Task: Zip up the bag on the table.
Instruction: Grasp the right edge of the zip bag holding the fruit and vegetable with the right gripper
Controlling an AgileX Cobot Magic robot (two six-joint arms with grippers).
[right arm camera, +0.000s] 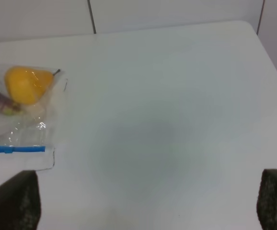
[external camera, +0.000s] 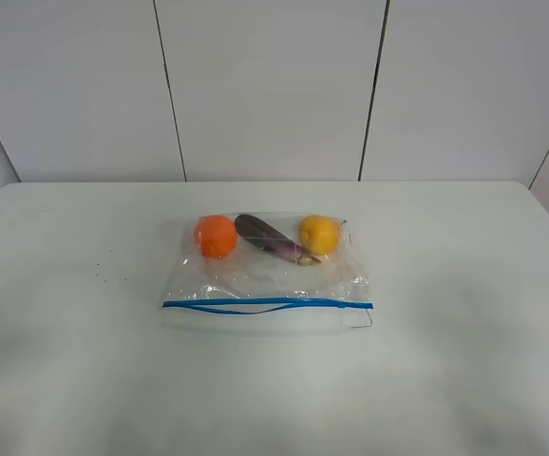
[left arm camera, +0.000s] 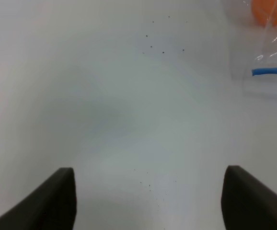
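The clear crinkly bag (external camera: 265, 271) lies in the middle of the white table (external camera: 464, 285). Its blue zip strip (external camera: 267, 305) runs along the near edge and bows apart near the middle. An orange fruit (external camera: 216, 236), a purple vegetable (external camera: 273, 238) and a yellow fruit (external camera: 319, 234) show through it. Neither gripper appears in the high view. The left gripper (left arm camera: 148, 191) is open over bare table, with the bag's corner (left arm camera: 272, 52) far off. The right gripper (right arm camera: 148, 201) is open, with the bag's other end (right arm camera: 21, 110) off to one side.
A few tiny dark specks (external camera: 104, 275) mark the table left of the bag. A grey panelled wall (external camera: 274, 85) stands behind the table's far edge. The table's right edge (right arm camera: 268, 52) shows in the right wrist view.
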